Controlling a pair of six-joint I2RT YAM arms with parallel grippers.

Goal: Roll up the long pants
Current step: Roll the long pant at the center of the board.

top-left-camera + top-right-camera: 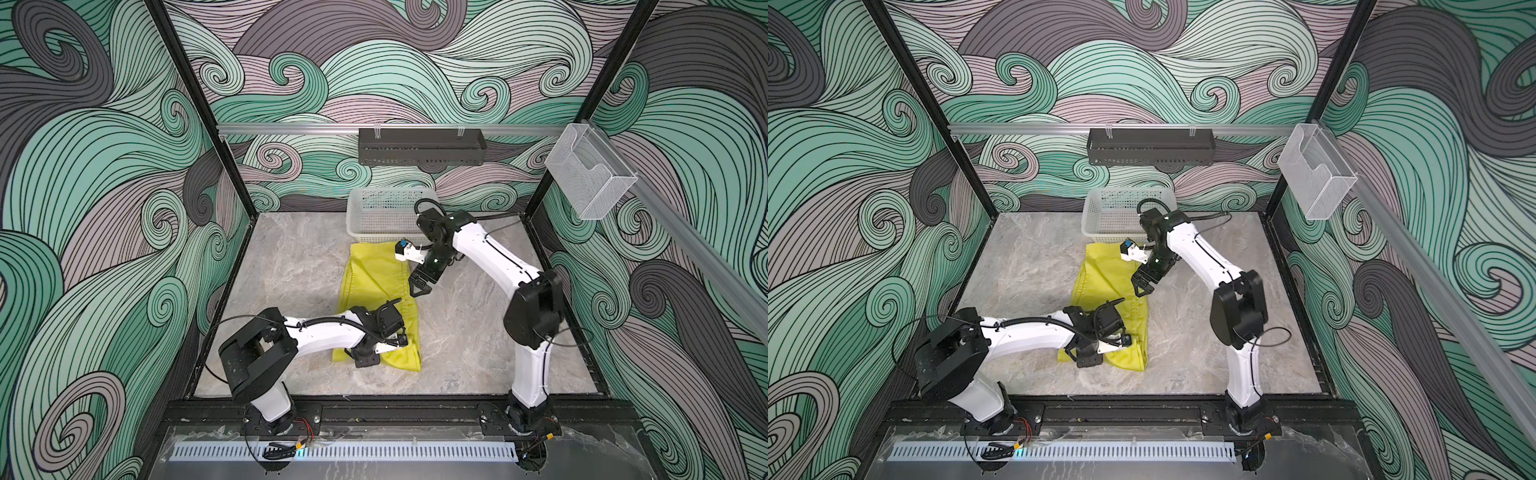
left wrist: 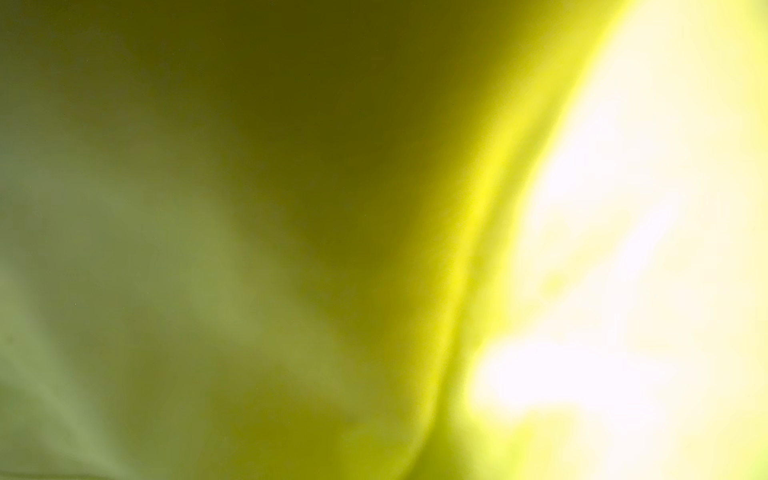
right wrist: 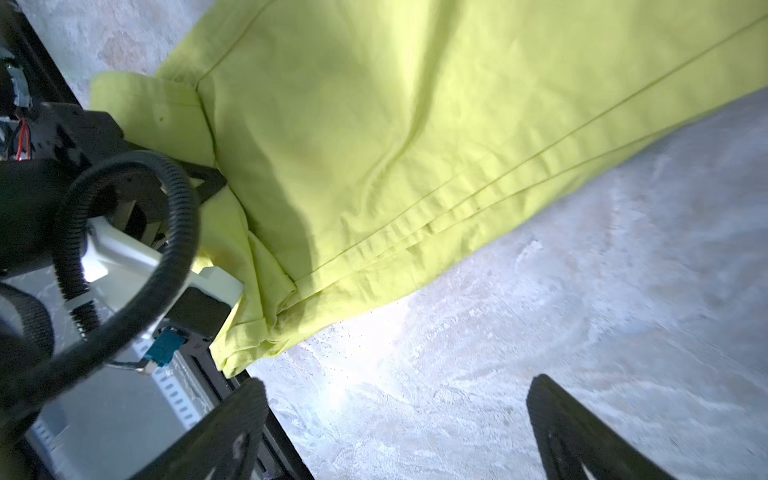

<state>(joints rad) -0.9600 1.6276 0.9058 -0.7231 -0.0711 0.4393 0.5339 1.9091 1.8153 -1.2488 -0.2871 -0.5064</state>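
The left fingers (image 3: 208,180) look pinched shut on the near end of the long pants (image 1: 374,282), probably to start the roll there; the right fingers (image 3: 573,432) hang spread wide, empty, over bare surface (image 3: 540,270) just off the fabric's edge. Pants lie folded lengthwise mid-surface, far end by the white basket (image 1: 352,220). Left wrist view is pure yellow blur, so the pinch itself is hidden.

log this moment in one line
left gripper: shut on long pants, near end | right gripper: open, empty | long pants: folded, not rolled yet
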